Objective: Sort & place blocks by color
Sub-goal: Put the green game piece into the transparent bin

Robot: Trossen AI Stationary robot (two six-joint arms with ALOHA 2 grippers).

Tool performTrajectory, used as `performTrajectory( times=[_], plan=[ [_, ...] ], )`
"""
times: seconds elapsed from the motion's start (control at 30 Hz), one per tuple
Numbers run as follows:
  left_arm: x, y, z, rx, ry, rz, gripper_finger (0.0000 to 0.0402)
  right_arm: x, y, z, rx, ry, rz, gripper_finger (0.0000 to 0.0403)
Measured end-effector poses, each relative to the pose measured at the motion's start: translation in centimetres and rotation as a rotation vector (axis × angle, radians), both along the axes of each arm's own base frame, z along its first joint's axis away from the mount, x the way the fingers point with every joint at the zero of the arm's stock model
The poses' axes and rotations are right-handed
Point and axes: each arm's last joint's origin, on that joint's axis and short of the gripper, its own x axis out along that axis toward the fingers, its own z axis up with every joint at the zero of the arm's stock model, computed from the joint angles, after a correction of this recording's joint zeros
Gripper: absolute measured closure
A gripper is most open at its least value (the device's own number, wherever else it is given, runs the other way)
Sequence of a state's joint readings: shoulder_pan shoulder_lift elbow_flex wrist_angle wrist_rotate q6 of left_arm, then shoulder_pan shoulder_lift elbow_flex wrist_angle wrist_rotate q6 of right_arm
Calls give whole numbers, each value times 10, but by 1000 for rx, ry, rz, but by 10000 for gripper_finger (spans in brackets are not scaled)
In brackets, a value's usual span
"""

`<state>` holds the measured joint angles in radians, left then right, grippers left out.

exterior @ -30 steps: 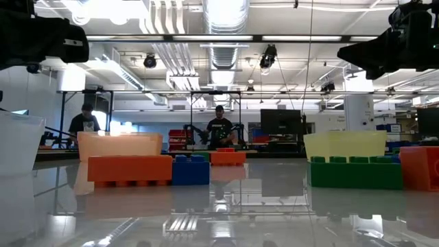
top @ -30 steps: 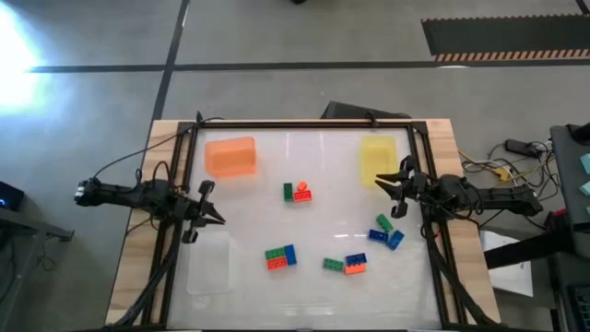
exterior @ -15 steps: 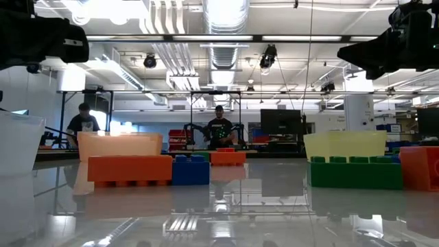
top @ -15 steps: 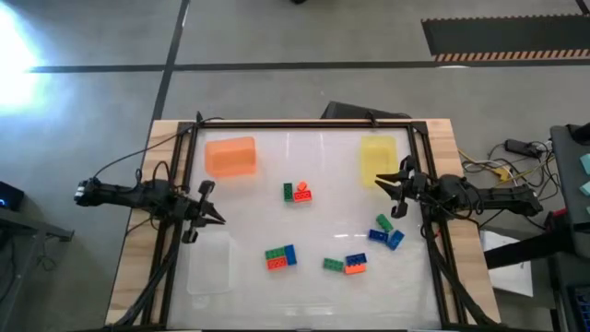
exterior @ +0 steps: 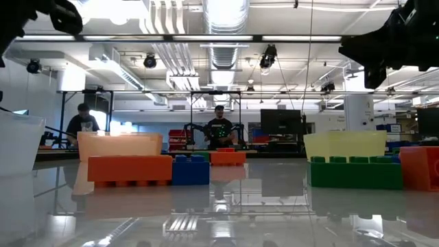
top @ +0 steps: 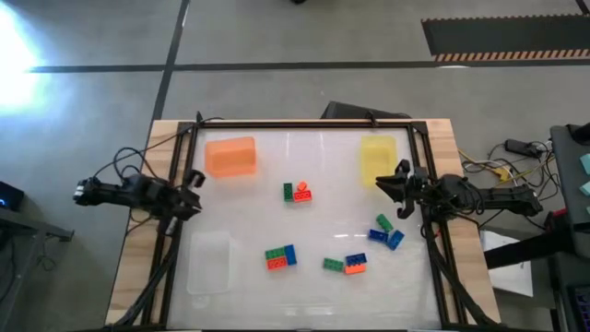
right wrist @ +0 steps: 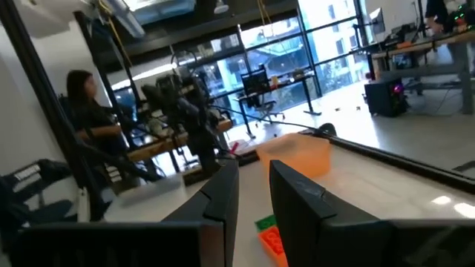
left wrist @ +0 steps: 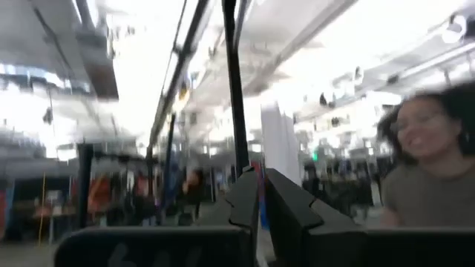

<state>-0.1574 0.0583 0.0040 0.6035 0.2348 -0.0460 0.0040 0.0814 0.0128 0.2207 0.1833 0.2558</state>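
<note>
The white table [top: 304, 166] holds an orange tray [top: 230, 156], a yellow tray [top: 377, 158] and a clear tray [top: 209, 262]. The blocks [top: 386, 231] lie scattered across its middle and right, none yet sorted. The nearest cluster sits just beside the right gripper [top: 400, 187], toward the table's near edge, so that arm is better placed. Its fingers stand slightly apart, empty. The left gripper [top: 192, 192], clenched and empty, hangs at the left edge.
</note>
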Motion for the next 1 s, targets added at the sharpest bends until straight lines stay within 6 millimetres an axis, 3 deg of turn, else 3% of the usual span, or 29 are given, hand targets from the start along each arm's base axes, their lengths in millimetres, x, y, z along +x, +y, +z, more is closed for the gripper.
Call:
performTrajectory(
  times=[0.23,0.47,0.67,0.83,1.0],
  plan=[
    [-5,1,8,-15,-102,7,393,0,0,3,-138,0,-24,335],
    [-7,1,10,79,-171,81,393,-8,0,27,-294,-237,-90,335],
    [-8,2,16,85,-245,119,393,-13,0,42,-394,-300,-139,335],
    [-1,11,33,-225,-158,322,393,-19,0,59,-462,-335,-179,335],
    [21,17,38,-483,12,538,393,-19,0,61,-468,-336,-182,335]
  ],
)
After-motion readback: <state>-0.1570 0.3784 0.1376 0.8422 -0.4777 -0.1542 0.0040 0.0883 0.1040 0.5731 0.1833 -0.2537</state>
